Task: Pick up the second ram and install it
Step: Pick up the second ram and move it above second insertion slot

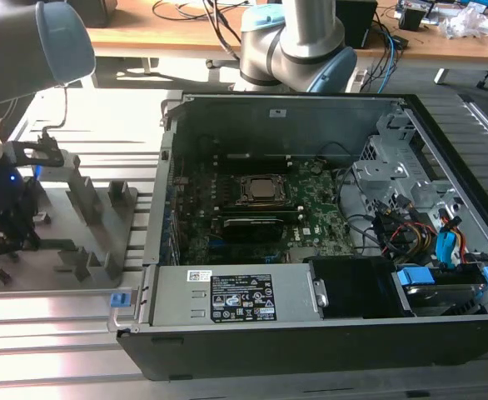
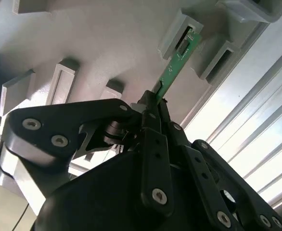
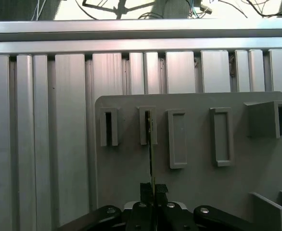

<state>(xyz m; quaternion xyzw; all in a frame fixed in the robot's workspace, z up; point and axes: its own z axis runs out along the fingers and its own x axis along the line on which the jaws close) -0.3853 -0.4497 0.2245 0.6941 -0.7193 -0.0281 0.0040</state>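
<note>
My gripper (image 2: 153,103) is shut on the second ram (image 2: 175,65), a thin green stick seen edge-on in the first wrist view (image 3: 150,154). The stick runs from between the fingertips to a grey upright slot block (image 2: 177,31), where its far end sits in or at the slot. In the first wrist view the gripper (image 3: 153,188) is just below that slot block (image 3: 147,126). In the exterior view the gripper (image 1: 7,229) is low over the grey fixture plate (image 1: 61,250) at the exterior view's left. The square processor socket (image 1: 261,190) lies on the motherboard inside the open computer case.
The open computer case (image 1: 311,333) stands to the exterior view's right of the fixture plate, with drive cages and cables (image 1: 410,233) at its far side. Several grey upright blocks (image 1: 82,196) rise from the plate. A ribbed metal table surface (image 3: 44,144) lies around it.
</note>
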